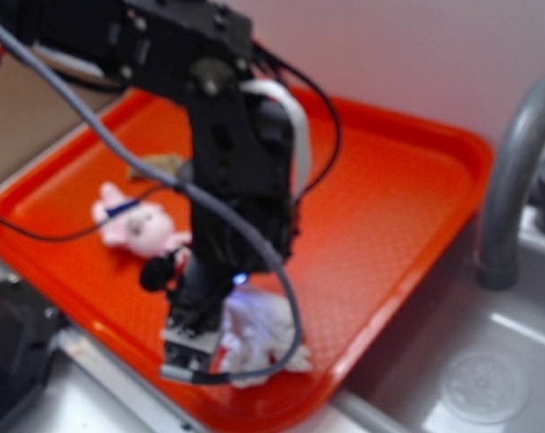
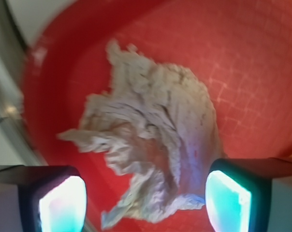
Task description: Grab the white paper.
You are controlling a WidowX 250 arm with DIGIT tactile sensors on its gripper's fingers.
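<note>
The white paper is a wrinkly wad lying near the front edge of the orange tray. In the wrist view the white paper spreads across the middle, its lower part lying between my two fingers. My gripper is open, with one glowing pad on the left and another on the right, both apart from the paper. From the exterior view the gripper hangs low over the tray, right beside the paper and partly hiding it.
A pale pink plush bunny lies on the tray to the left of the arm. A small brownish scrap sits behind it. A grey faucet and sink basin stand to the right. The tray's rim curves at the left.
</note>
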